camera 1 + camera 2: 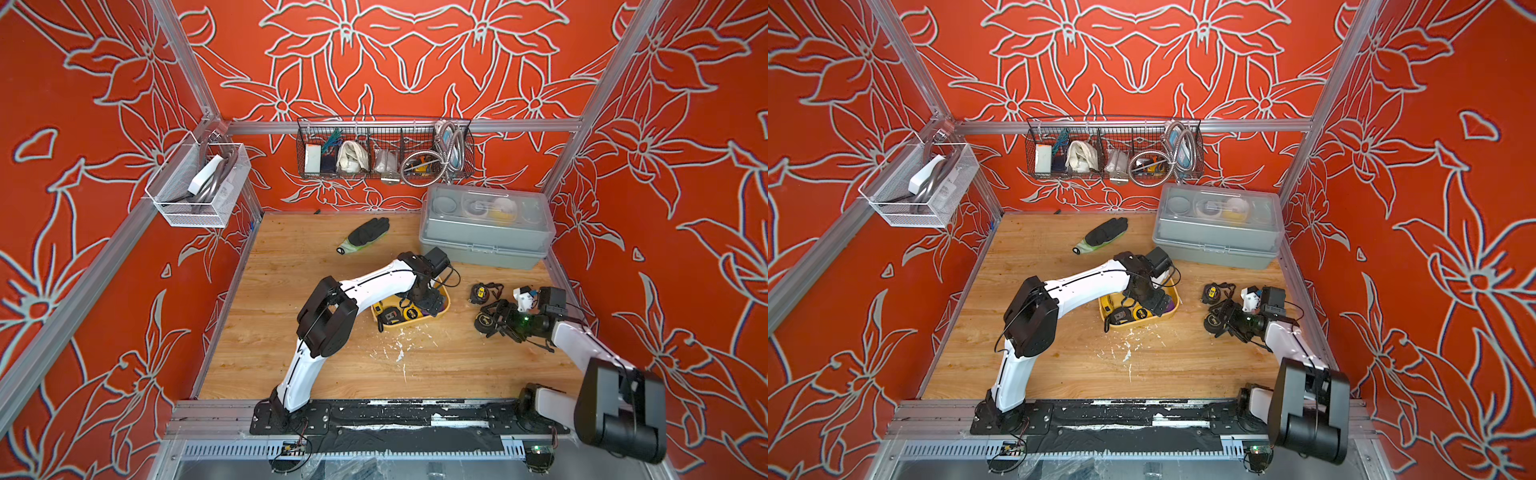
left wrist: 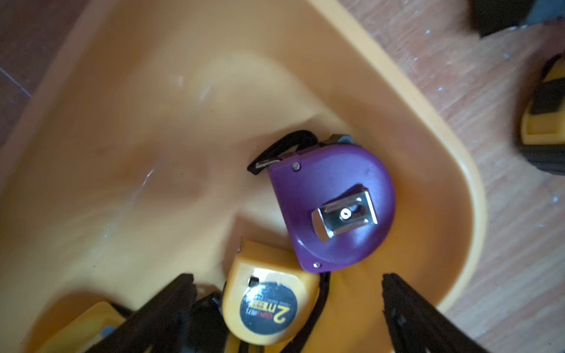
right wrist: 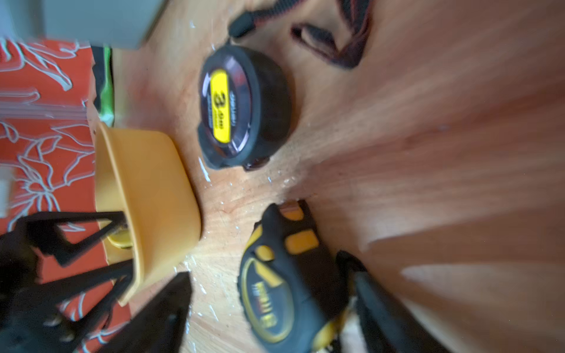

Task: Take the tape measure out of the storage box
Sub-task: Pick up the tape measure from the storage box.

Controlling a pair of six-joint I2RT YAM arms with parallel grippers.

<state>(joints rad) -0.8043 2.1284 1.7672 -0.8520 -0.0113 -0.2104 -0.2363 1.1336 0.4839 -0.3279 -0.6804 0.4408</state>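
Observation:
The yellow storage box point(image 1: 407, 325) point(image 1: 1142, 325) sits mid-table. Inside it lie a purple tape measure point(image 2: 333, 207), a small yellow one point(image 2: 269, 302) and a black-and-yellow one point(image 1: 388, 316). My left gripper point(image 1: 430, 303) point(image 2: 286, 279) hangs open inside the box, its fingers either side of the small yellow one. To the right of the box, on the table, my right gripper point(image 1: 494, 320) point(image 3: 264, 266) stands open around a black-and-yellow tape measure point(image 3: 284, 290) lying on the wood. A black tape measure with a yellow label point(image 3: 244, 113) point(image 1: 480, 293) lies just beyond it.
A grey lidded case point(image 1: 486, 232) stands at the back right and a black glove point(image 1: 365, 232) lies at the back. A wire basket point(image 1: 384, 149) hangs on the back wall, a white mesh one point(image 1: 199, 183) on the left wall. White flecks point(image 1: 399, 353) dot the wood.

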